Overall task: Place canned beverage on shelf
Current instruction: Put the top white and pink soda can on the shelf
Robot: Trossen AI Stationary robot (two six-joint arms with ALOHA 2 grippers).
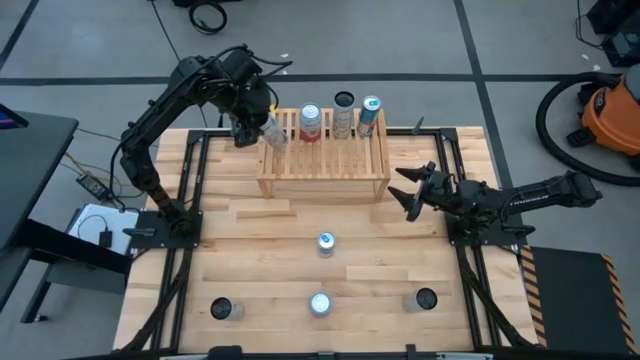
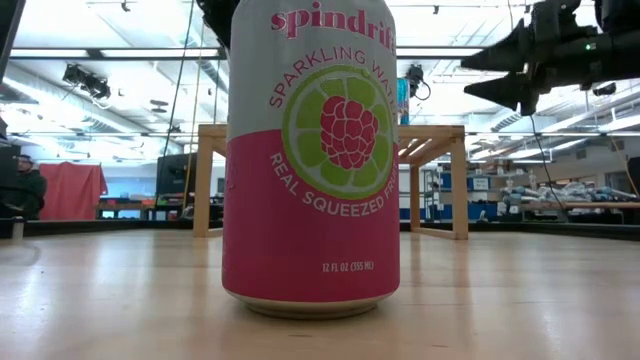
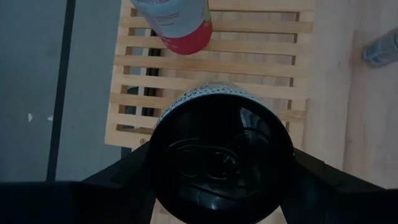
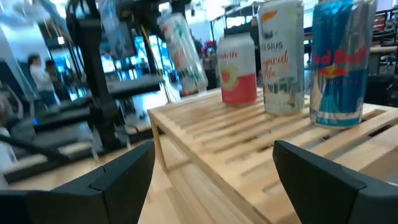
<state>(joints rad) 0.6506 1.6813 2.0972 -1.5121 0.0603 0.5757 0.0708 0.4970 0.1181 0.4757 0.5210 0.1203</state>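
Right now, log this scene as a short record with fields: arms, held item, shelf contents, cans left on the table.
left gripper: above the shelf's left end, jaws shut on a tilted can
right gripper: waits beside the shelf's right end, jaws open, holding nothing
shelf: pale wood rack at the table's far side
on shelf top: three upright cans, a pink and white one, a tall pale one, a blue and silver one
cans on the table: four, one central and three along the near edge
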